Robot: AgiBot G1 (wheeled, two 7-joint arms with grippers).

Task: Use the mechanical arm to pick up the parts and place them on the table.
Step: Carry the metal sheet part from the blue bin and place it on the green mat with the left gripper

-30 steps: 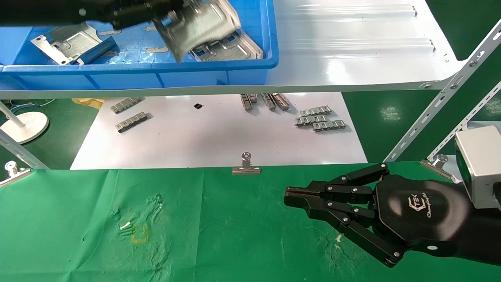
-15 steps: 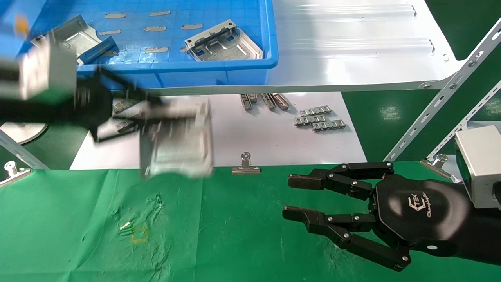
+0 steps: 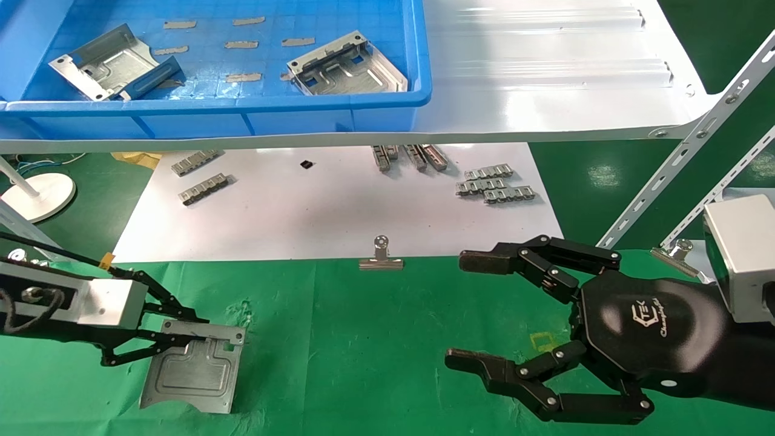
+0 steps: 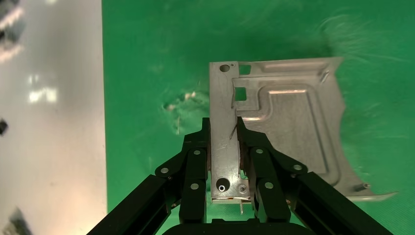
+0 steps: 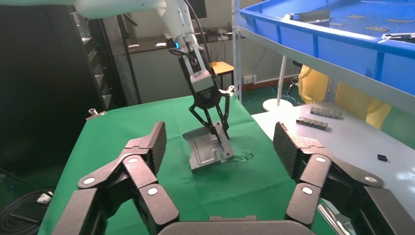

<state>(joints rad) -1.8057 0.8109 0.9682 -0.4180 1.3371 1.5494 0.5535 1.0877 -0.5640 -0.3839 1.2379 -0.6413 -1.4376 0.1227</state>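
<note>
Left gripper (image 3: 158, 329) is clamped on one raised edge flange of a metal bracket plate (image 3: 192, 373), low over the left side of the green cloth table (image 3: 363, 339). In the left wrist view the fingers (image 4: 195, 161) pinch the flange strip from both sides, and the plate's body extends away from the gripper, flat face up. It seems to sit on or just above the cloth; contact cannot be confirmed. The clamped flange runs roughly side to side, and the far end points toward the near table edge. My read is that the placing step is nearly done; what remains is to let go and pull straight back along the flange.

Right gripper (image 3: 478, 312) hovers over the right side of the table, fingers spread wide, holding nothing, well apart from the plate. Right arm is clearly the one nearer the camera.

Plate is thin stamped steel, dull silver, with an embossed groove, a square cut-out and small holes; stiff with hard edges. Cloth is wrinkled and soft. Two more plates (image 3: 346, 63) lie in the blue bin (image 3: 272, 109) on the white shelf (image 3: 545, 72).
</note>
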